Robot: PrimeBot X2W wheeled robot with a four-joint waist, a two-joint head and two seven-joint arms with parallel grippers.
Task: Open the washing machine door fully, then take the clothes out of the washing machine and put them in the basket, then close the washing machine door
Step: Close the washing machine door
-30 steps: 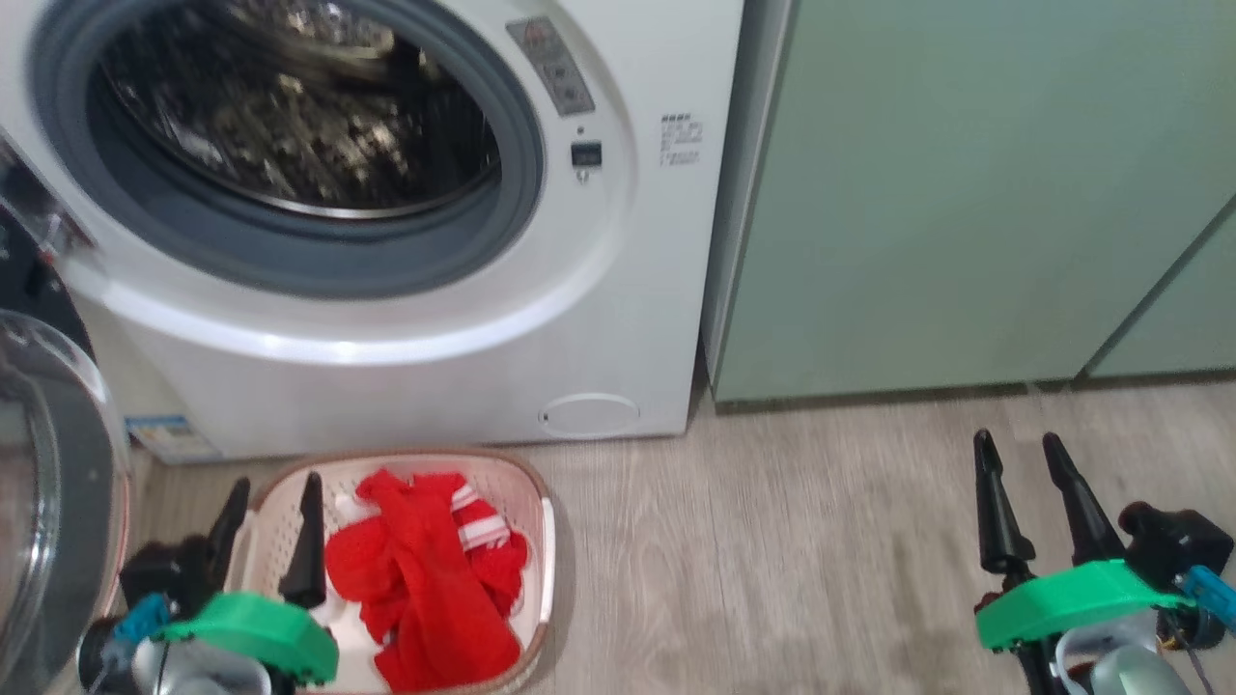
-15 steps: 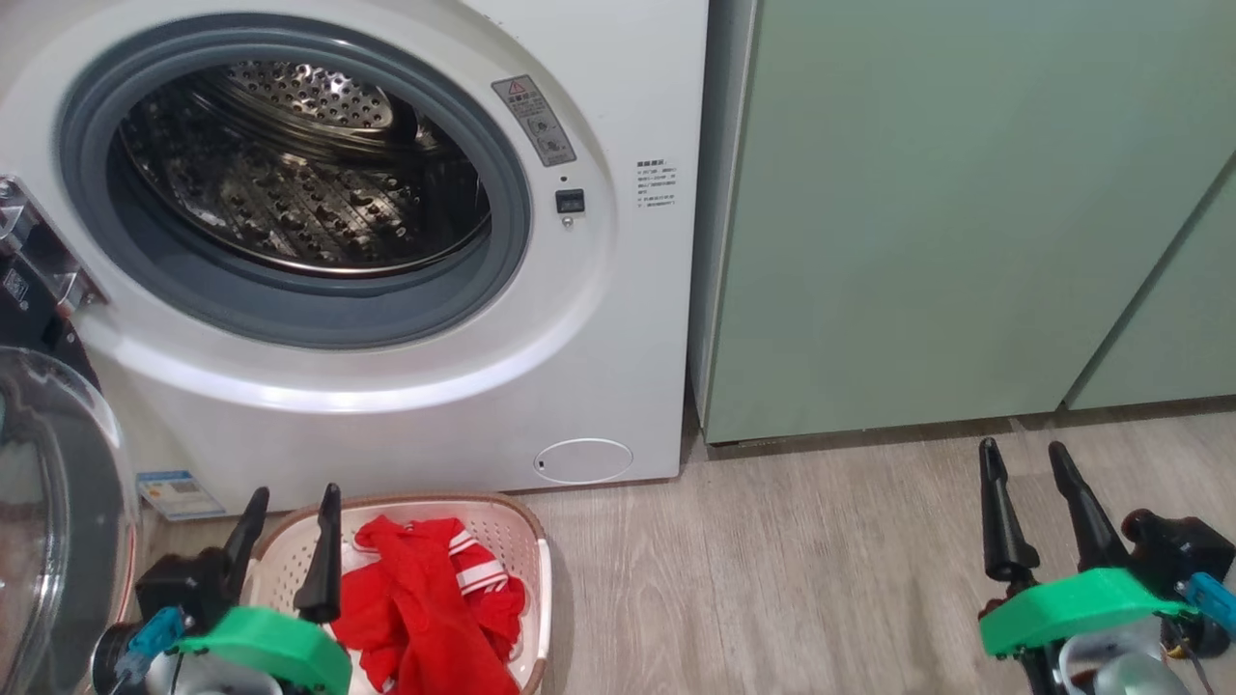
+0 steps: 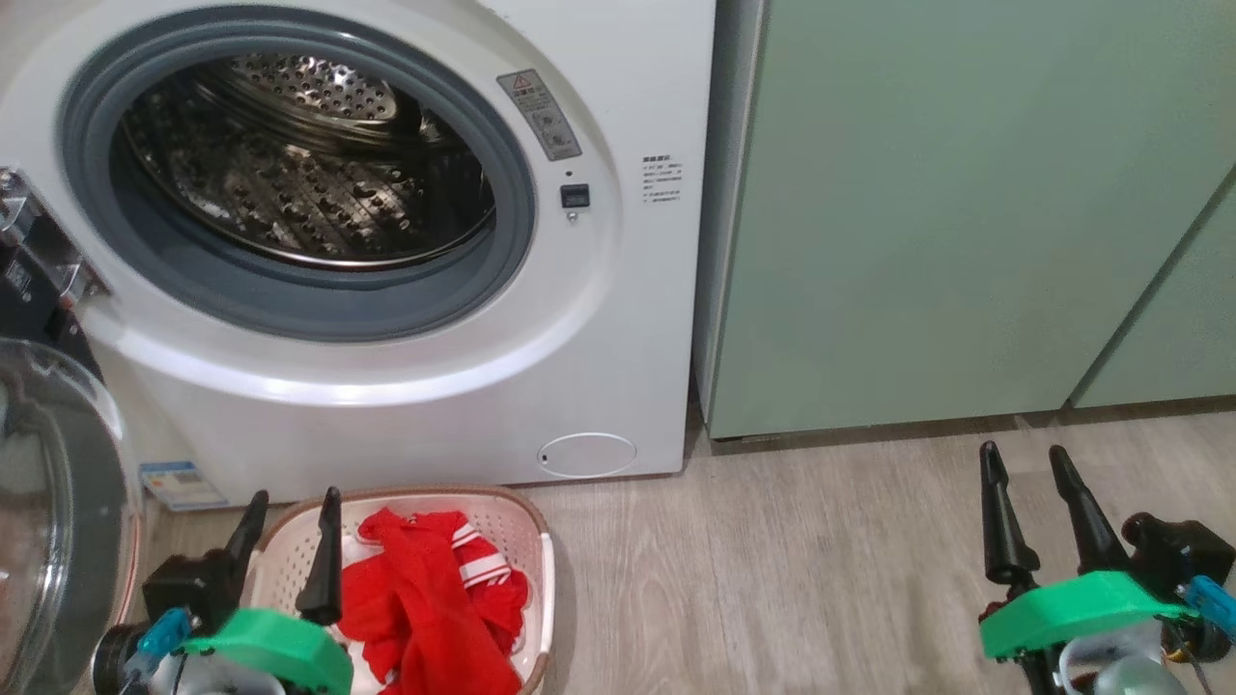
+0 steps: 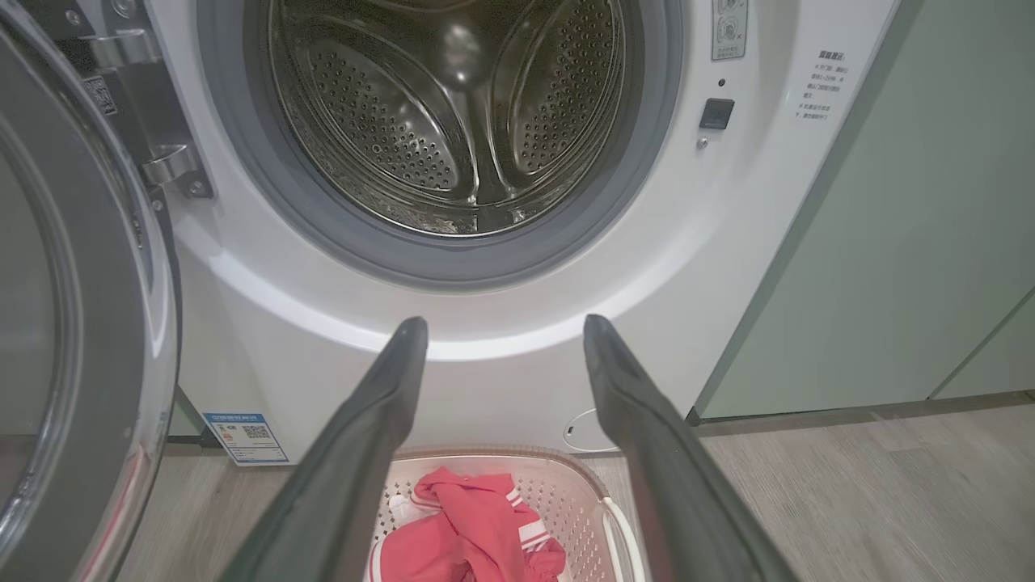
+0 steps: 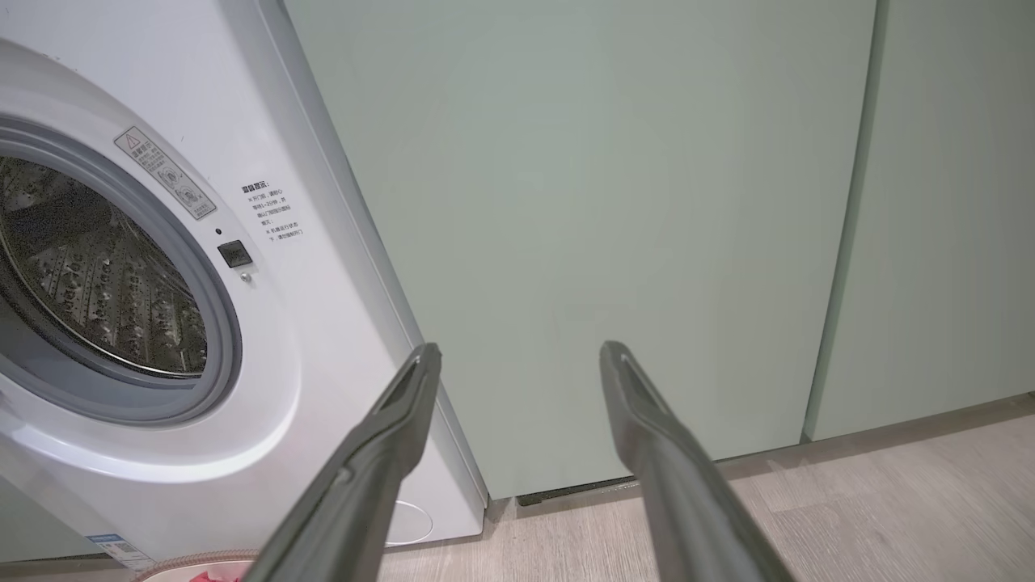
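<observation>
The white washing machine (image 3: 618,319) (image 4: 728,267) (image 5: 323,339) stands with its steel drum bare. Its door (image 3: 58,512) (image 4: 73,323) hangs swung open at the left, clear bowl facing out. On the floor in front sits the cream basket (image 3: 526,526) (image 4: 590,493) holding the red clothes (image 3: 425,598) (image 4: 469,537). My left gripper (image 3: 295,504) (image 4: 497,327) hovers open over the basket's left side, nothing between its fingers. My right gripper (image 3: 1024,454) (image 5: 521,352) is open and empty over the floor at the lower right.
Pale green cabinets (image 3: 966,212) (image 5: 614,210) stand to the right of the machine. Wood-look floor (image 3: 772,579) stretches between the basket and my right gripper. A blue label (image 3: 174,483) sits low on the machine's front.
The head camera has tilted up a little, so the machine and basket sit lower in the picture. The clothes lie still in the basket and both grippers stay open.
</observation>
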